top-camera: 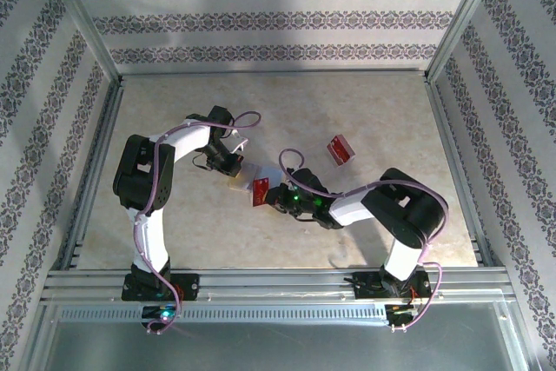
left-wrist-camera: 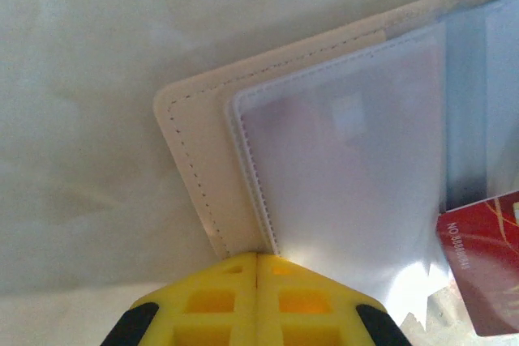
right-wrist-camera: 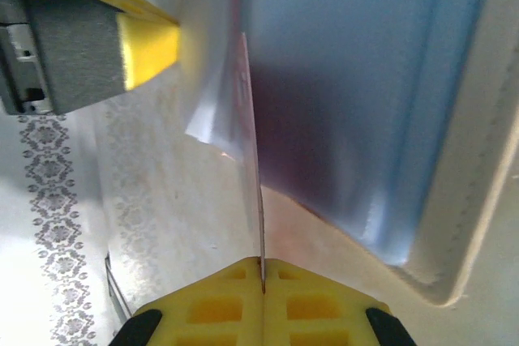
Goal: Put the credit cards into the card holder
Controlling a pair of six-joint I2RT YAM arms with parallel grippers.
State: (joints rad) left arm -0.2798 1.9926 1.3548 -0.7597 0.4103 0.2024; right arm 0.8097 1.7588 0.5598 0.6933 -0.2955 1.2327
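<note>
Two arms stand bolted to the metal rail (top-camera: 278, 277) at the near edge of the worktop (top-camera: 373, 102), and both bend inward toward its middle. Nearest of the working parts is the right pincer (top-camera: 278, 195), which points left with its yellow fingers together, clamped on a red credit card (top-camera: 260, 190). The right wrist view shows this card edge-on, standing upright between the fingertips, its far end at the loose edge of a clear bluish sleeve (right-wrist-camera: 349, 79). Whether the card has entered the sleeve cannot be told. Just beyond the card lies the card holder (top-camera: 238, 178), open on the worktop. Its tan cover, stitched along the border, is underneath and its clear sleeves lie on top. In the left wrist view a corner of the red card shows at the sleeves' lower right. The left pincer (top-camera: 229, 166) meets the card holder from the far left side. Its fingers are closed with no gap between them, and their tips are at the edge where a sleeve meets the cover, so it appears to pinch the card holder there. Farther back and to the right, a second red credit card (top-camera: 340, 149) lies alone on the worktop, well apart from both pincers. Patterned walls (top-camera: 261, 19) close the far side.
</note>
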